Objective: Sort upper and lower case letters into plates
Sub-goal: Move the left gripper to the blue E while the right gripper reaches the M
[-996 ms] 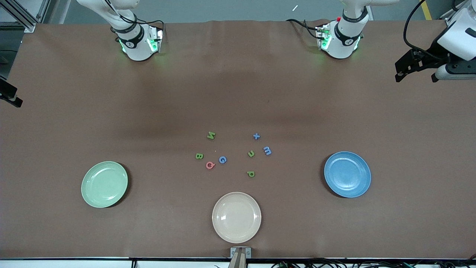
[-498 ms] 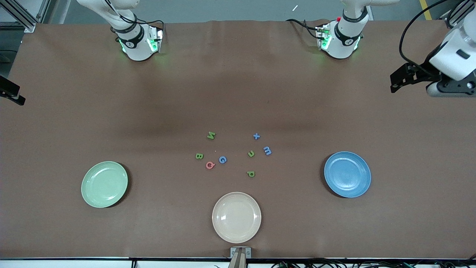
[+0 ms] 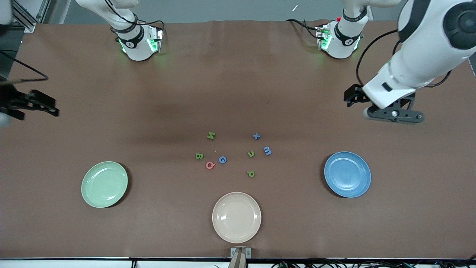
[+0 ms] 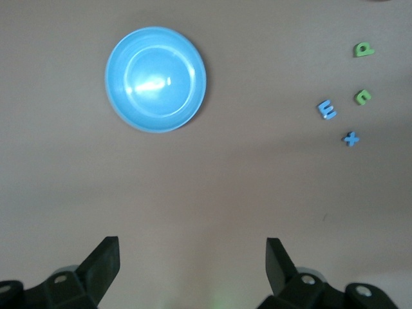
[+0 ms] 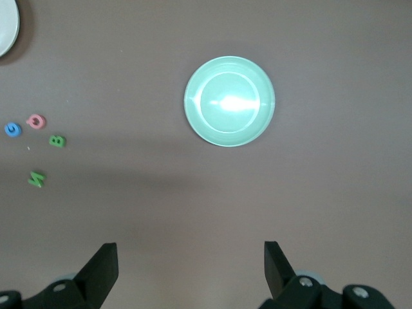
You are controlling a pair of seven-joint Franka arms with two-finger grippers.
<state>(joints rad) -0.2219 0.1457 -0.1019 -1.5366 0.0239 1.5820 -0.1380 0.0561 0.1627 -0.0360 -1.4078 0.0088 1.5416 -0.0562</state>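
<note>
Several small letters lie in a loose cluster mid-table: green N (image 3: 211, 135), green B (image 3: 199, 156), red Q (image 3: 210, 165), blue G (image 3: 222, 160), blue x (image 3: 256, 136), blue m (image 3: 267, 150), green n (image 3: 251, 153), green p (image 3: 251, 174). The pale green plate (image 3: 104, 184) sits toward the right arm's end and the blue plate (image 3: 347, 174) toward the left arm's end; both hold nothing. My left gripper (image 4: 192, 248) hangs open over bare table between its base and the blue plate (image 4: 156, 78). My right gripper (image 5: 190, 252) hangs open over bare table near the table's end, with the green plate (image 5: 229, 101) in its view.
A cream plate (image 3: 236, 217) with nothing on it lies nearest the front camera, just in front of the letters. Brown table surface (image 3: 238, 93) stretches between the arm bases and the letter cluster.
Both arms have swung in from the table's ends toward the middle; the left arm came much farther into view. Letters and plates have not moved.
</note>
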